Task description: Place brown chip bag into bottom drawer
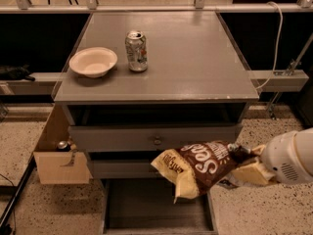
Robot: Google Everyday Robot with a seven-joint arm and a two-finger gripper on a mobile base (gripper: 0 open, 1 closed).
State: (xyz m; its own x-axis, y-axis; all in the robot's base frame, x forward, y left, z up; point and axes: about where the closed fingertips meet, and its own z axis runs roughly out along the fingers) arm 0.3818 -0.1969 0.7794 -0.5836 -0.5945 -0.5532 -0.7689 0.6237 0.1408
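The brown chip bag (203, 168) is crinkled dark brown with pale yellow ends and white script. It hangs in the air in front of the middle drawer's right half, tilted left end down. My gripper (239, 155) holds the bag's right end; the white arm comes in from the right edge. The bottom drawer (146, 207) is pulled open below, a shallow tray with a dark flat floor. The bag's lower left corner hangs just above the drawer's right part.
A grey cabinet top (195, 58) carries a white bowl (93, 61) and a silver soda can (136, 51). Two upper drawers with round knobs (157, 141) are nearly shut. A cardboard box (58, 160) stands left of the cabinet on the speckled floor.
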